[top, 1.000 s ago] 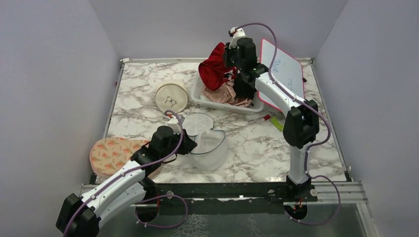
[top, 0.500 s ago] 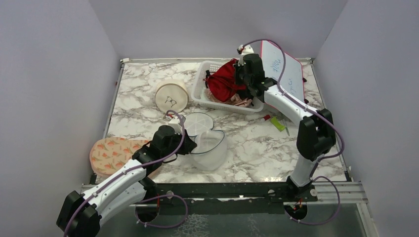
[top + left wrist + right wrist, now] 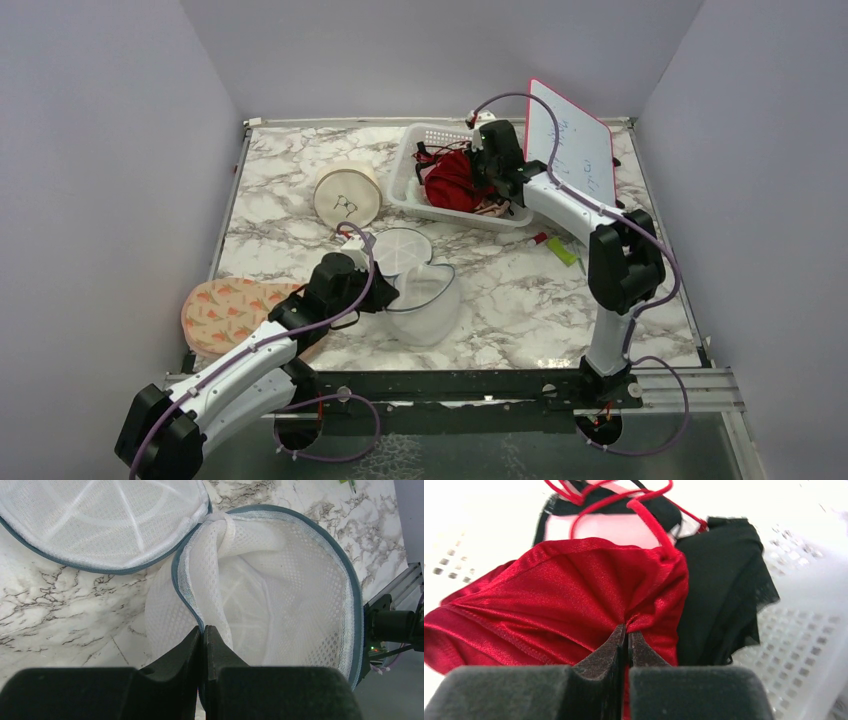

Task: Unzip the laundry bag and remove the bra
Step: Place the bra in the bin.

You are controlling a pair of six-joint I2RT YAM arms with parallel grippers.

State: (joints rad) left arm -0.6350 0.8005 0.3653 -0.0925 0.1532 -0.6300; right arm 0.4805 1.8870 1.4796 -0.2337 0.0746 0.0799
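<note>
From above, the right gripper point(image 3: 480, 172) has its fingertips hidden behind its own body. The pale pink cloth point(image 3: 490, 207) in the basket point(image 3: 425, 132) is mostly covered by the red bra point(image 3: 450, 182). The writing on the whiteboard point(image 3: 572, 150) is too small to read, and the small green thing point(image 3: 562, 251) near the basket is too small to tell. The left arm point(image 3: 250, 360) covers part of the peach pouch point(image 3: 225, 305). In the left wrist view, the unzipped lid point(image 3: 100, 520) of the laundry bag point(image 3: 280, 580) is cut off by the top and left edges. In the right wrist view the basket is washed out and blurred.

One each: laundry bag point(image 3: 425, 305), basket point(image 3: 403, 181), case point(image 3: 347, 195), pouch point(image 3: 225, 308) (peach), whiteboard point(image 3: 572, 150).
</note>
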